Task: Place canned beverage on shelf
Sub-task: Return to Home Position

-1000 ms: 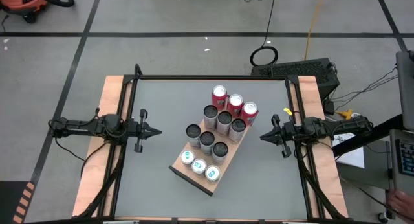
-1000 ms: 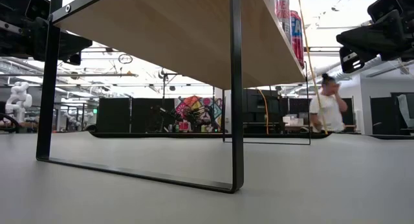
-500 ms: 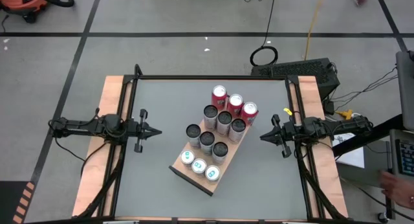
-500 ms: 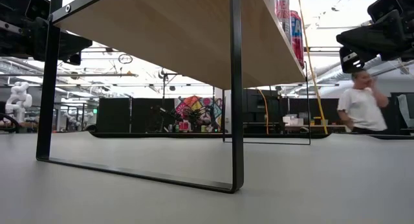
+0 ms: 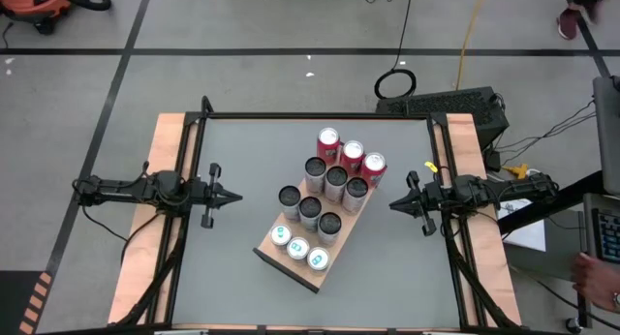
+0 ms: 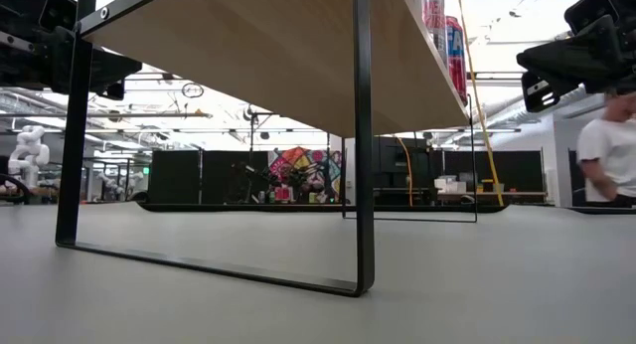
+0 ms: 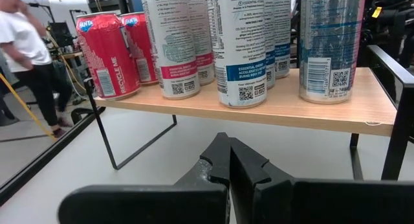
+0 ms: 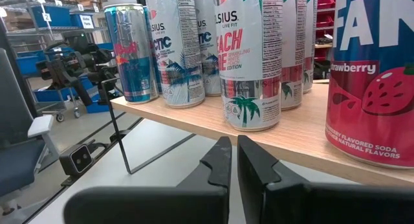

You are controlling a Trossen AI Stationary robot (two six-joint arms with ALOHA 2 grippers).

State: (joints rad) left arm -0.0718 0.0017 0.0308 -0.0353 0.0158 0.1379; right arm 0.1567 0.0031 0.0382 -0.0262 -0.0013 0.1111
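Hovering just inside the table's left edge, the left gripper [image 5: 235, 196] is pressing its two fingers together on nothing. The right gripper [image 5: 394, 205] is facing it from the opposite side, fingers likewise closed and empty. Straight ahead of both sets of jaws, between them, the shelf [image 5: 291, 267] is lying on the table. Its long axis is running at a slant across the line joining the two tips, and the right jaws are sitting nearer to it. Twelve cans are standing upright on the board in rows of three: the blue cans [image 5: 298, 247] at the end nearer the left jaws, two rows of tall black-topped cans [image 5: 310, 208] in the middle, and the red cans [image 5: 352, 150] at the end nearer the right jaws. No can is waiting on the bare table, so the placing is looking finished. The coming move is probably asking only that both arms settle clear of the shelf.
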